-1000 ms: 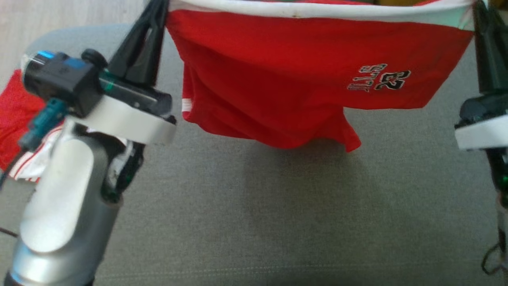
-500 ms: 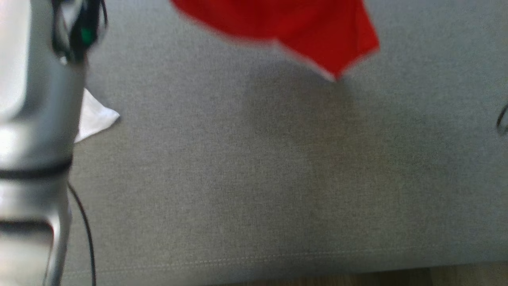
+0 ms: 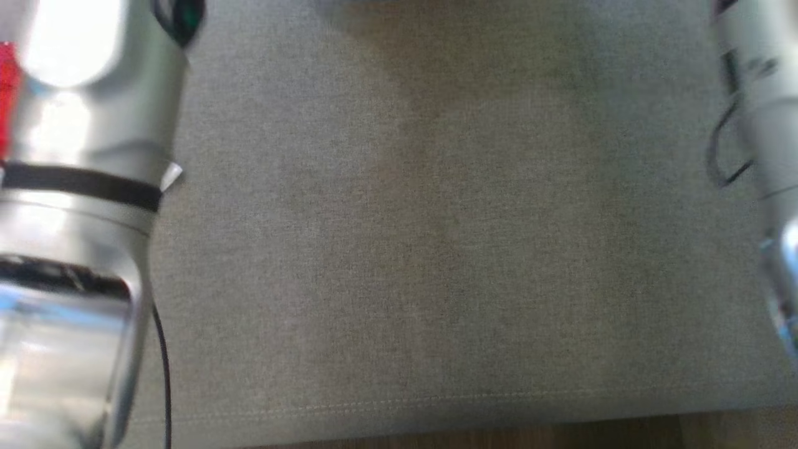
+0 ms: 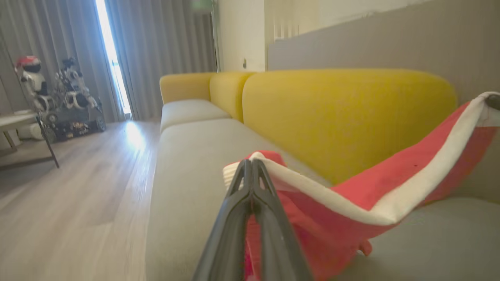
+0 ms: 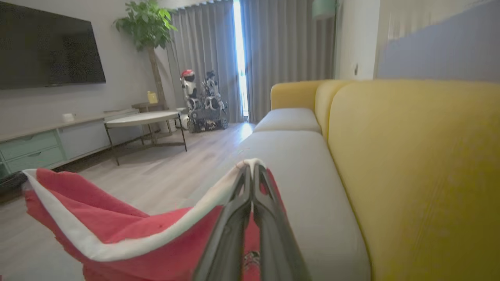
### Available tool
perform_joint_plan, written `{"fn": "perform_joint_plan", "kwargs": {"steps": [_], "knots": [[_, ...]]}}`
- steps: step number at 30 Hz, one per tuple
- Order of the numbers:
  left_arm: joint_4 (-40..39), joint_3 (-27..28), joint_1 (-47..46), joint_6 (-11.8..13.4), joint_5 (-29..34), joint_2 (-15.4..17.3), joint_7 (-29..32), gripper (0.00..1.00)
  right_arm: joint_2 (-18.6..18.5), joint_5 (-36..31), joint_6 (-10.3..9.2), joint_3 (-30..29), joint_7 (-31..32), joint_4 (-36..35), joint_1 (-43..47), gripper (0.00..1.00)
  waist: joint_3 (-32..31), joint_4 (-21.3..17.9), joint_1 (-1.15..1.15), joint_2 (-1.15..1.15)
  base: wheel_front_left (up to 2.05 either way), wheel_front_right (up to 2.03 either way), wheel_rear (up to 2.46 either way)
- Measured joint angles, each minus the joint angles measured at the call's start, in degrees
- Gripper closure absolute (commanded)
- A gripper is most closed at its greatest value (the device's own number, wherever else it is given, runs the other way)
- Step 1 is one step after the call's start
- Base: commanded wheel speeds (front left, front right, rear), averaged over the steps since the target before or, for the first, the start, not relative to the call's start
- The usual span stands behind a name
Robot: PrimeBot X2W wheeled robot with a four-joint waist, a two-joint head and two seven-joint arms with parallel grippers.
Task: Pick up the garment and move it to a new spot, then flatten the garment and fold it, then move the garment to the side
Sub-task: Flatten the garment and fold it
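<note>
1. Garment (image 4: pixel 390 183): red cloth with a white band along its top edge, strung up between the two grippers above the grey sofa seat (image 3: pixel 436 249). The band sags in the middle. Cannot tell whether the lowest fold touches the cushion.
2. Head view, left side: left forearm (image 3: pixel 81 187), pale and blurred, with a thin black cable running down beside it. A sliver of red cloth (image 3: pixel 6 93) shows at the frame edge behind it; what it belongs to is unclear.
3. Head view, middle: bare grey seat fabric, with a seam line near the front edge.
4. Head view, right side: right forearm (image 3: pixel 760 125), also blurred, with a dark cable loop beside it.
5. Left wrist view, from the left: a parked wheeled robot (image 4: pixel 70 101) by the curtains (image 4: pixel 156 50), then wood floor (image 4: pixel 78 203), then the seat and the yellow backrest (image 4: pixel 332 117).
6. Left gripper (image 4: pixel 252 166): fingers clenched together, pinching the white band at one end of the garment. From there the band runs rightward and upward to the frame edge.
7. Right wrist view, from the left: wall TV (image 5: pixel 50 50), low cabinet (image 5: pixel 35 148), potted plant (image 5: pixel 146 23).
8. Right gripper (image 5: pixel 252 168): fingers pressed together on the other end of the white band. The red cloth spreads out leftward and down from the grip.
</note>
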Motion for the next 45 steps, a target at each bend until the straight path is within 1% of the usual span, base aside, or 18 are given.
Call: {"fn": "perform_joint_plan", "kwargs": {"steps": [3, 4, 7, 11, 13, 14, 17, 20, 23, 26, 28, 31, 36, 37, 39, 43, 45], "knots": [[4.9, 0.1, 3.02, -0.42, -0.22, -1.25, -0.3, 1.0, 2.53, 3.02, 0.0, 1.67, -0.08, 6.02, 2.14, 1.0, 0.94, -0.13, 0.0, 0.0, 0.0, 0.0, 0.0], [5.93, 0.67, 6.32, -0.4, -0.36, -1.56, -0.3, 1.0, 3.52, 5.39, 0.0, 2.34, 0.01, 9.51, 4.39, 1.0, 1.59, -0.3, 0.0, 0.0, 0.0, 0.0, 0.0], [7.81, 1.87, 11.95, -0.41, -1.78, -2.2, -0.3, 1.0, 4.3, 9.53, 0.0, 2.54, 0.6, 14.04, 9.0, 1.0, 1.95, -0.45, 0.0, 0.0, 0.0, 0.0, 0.0], [10.58, 3.18, 18.35, -0.46, -3.3, -3.18, -0.3, 1.0, 4.22, 11.89, 0.0, 3.89, 0.92, 17.55, 14.82, 1.0, 1.61, -0.35, 0.0, 0.0, 0.0, 0.0, 0.0], [10.73, 3.55, 20.73, -0.46, -3.94, -3.61, -0.3, 1.0, 4.31, 13.13, 0.0, 4.56, 0.56, 17.86, 16.88, 1.0, 1.16, -0.3, 0.0, 0.0, 0.0, 0.0, 0.0], [10.67, 3.6, 21.75, -0.46, -4.24, -3.71, -0.3, 1.0, 4.28, 13.63, 0.0, 4.71, -0.56, 17.79, 17.74, 1.0, 0.82, -0.24, 0.0, 0.0, 0.0, 0.0, 0.0], [8.09, 5.2, 25.69, -0.46, -5.55, -3.89, -0.3, 1.0, 3.8, 16.21, 0.0, 4.92, -3.05, 16.1, 20.91, 1.0, -0.69, 0.07, 0.0, 0.0, 0.0, 0.0, 0.0], [3.69, 5.63, 32.0, -0.47, -5.61, -3.87, -0.3, 1.0, 3.03, 17.78, 0.0, 5.81, -4.43, 13.71, 26.3, 1.0, -3.04, 0.29, 0.0, 0.0, 0.0, 0.0, 0.0], [-2.11, 5.54, 39.72, -0.97, -5.25, -3.85, -0.29, 1.0, 1.18, 18.38, 0.0, 6.55, -5.95, 11.21, 33.01, 1.0, -5.73, 0.48, 0.0, 0.0, 0.0, 0.0, 0.0], [-8.25, 5.27, 47.02, -1.05, -3.91, -3.89, -0.29, 1.0, -0.43, 18.98, 0.0, 5.94, -7.19, 7.23, 40.03, 1.0, -8.42, 0.81, -0.01, 0.0, 0.0, 0.0, 0.0], [-12.05, 5.36, 51.3, -0.9, -2.83, -3.85, -0.29, 1.0, -1.01, 19.3, 0.0, 4.38, -7.8, 3.49, 44.86, 1.0, -10.01, 1.12, -0.01, 0.0, 0.0, 0.0, 0.0], [-18.31, 5.46, 57.61, -0.66, -1.81, -3.76, -0.29, 1.0, -2.0, 19.04, 0.01, 1.18, -8.13, -3.49, 52.54, 1.0, -11.93, 1.6, -0.01, 0.0, 0.0, 0.0, 0.0], [-26.98, 5.45, 66.94, 0.18, -0.51, -2.65, -0.29, 1.0, -1.88, 14.73, 0.02, -6.17, -7.84, -16.08, 67.44, 1.0, -13.91, 2.22, -0.01, 0.0, 0.0, 0.0, 0.0], [-28.28, 5.42, 68.43, 0.21, -0.51, -2.22, -0.27, 1.0, -1.58, 13.51, 0.03, -7.76, -6.66, -18.75, 70.29, 1.0, -14.23, 2.27, -0.01, 0.0, 0.0, 0.0, 0.0], [-31.28, 5.41, 71.53, 1.09, -0.49, -1.46, 0.43, 1.0, -0.18, 10.59, 0.04, -11.2, -3.56, -24.64, 75.95, 1.0, -14.92, 2.2, -0.01, 0.0, 0.0, 0.0, 0.0], [-37.9, 5.53, 78.48, 3.26, -0.57, -0.23, 3.19, 1.0, 4.92, 4.26, 0.04, -18.14, 4.83, -37.82, 86.88, 1.0, -16.58, 1.82, -0.01, 0.0, 0.0, 0.0, 0.0], [-40.95, 5.56, 82.01, 3.93, -0.68, 0.11, 4.87, 1.0, 7.03, 1.74, 0.04, -20.72, 9.26, -43.85, 92.02, 1.0, -17.44, 1.64, -0.01, 0.0, 0.0, 0.0, 0.0]]}}
